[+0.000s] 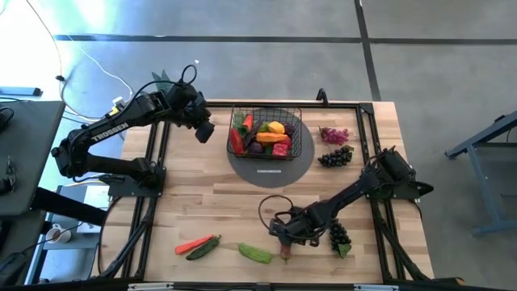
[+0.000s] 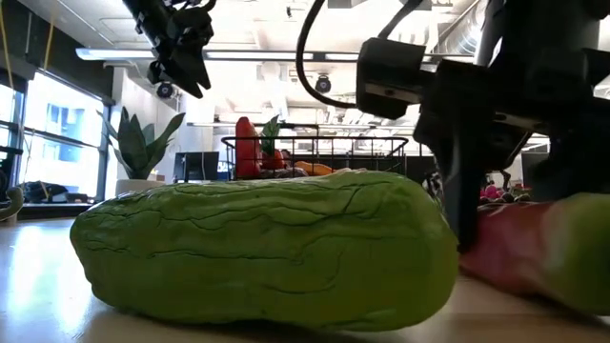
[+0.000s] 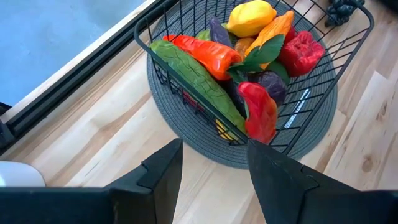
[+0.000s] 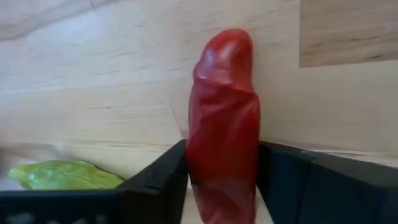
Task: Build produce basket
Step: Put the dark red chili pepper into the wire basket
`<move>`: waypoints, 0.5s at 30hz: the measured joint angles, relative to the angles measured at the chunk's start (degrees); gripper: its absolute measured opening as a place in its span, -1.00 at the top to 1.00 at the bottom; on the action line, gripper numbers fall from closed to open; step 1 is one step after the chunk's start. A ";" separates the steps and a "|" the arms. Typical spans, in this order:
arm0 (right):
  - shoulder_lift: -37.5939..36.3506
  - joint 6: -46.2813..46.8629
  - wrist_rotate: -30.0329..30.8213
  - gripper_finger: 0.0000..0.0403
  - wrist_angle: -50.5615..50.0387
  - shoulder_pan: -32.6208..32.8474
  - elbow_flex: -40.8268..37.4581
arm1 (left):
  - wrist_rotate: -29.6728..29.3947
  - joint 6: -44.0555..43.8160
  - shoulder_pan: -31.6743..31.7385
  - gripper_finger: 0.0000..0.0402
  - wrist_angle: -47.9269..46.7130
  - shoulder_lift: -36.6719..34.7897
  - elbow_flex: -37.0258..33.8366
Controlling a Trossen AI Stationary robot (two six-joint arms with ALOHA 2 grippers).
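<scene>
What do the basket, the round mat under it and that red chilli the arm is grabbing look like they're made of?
Basket: thin black wire, an open grid you can see through.
Mat: grey woven fibre, judging by its ridged rings.
Red chilli, between the right gripper's fingers: probably moulded plastic or rubber, smooth with a soft sheen.

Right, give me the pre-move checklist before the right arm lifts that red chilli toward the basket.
1. Grip: right gripper has its fingers on both sides of the red chilli, touching it: ok.
2. Chilli off the table: cannot tell; in the low view it looks to be resting on the wood.
3. Neighbours: green cucumber lies beside the chilli, apart from it: ok.
4. Drop zone: basket sits on the grey mat, already holding produce, open at the top: ok.
5. Left gripper hovers open beside the basket, not over it: ok.
</scene>
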 joint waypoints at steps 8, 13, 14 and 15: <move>-0.24 -4.02 3.39 0.62 1.40 -0.45 0.00 | 0.00 0.02 0.00 0.16 0.00 0.00 0.00; -1.55 -9.50 7.82 0.62 4.22 -2.61 -0.02 | 0.03 0.02 0.00 0.16 0.00 0.02 0.00; -1.98 -10.89 8.14 0.62 4.37 -3.28 -0.02 | 0.19 0.01 0.00 0.16 0.00 0.02 0.00; -2.33 -12.42 8.35 0.62 4.39 -4.06 -0.02 | 0.55 0.02 0.00 0.16 -0.01 0.02 0.00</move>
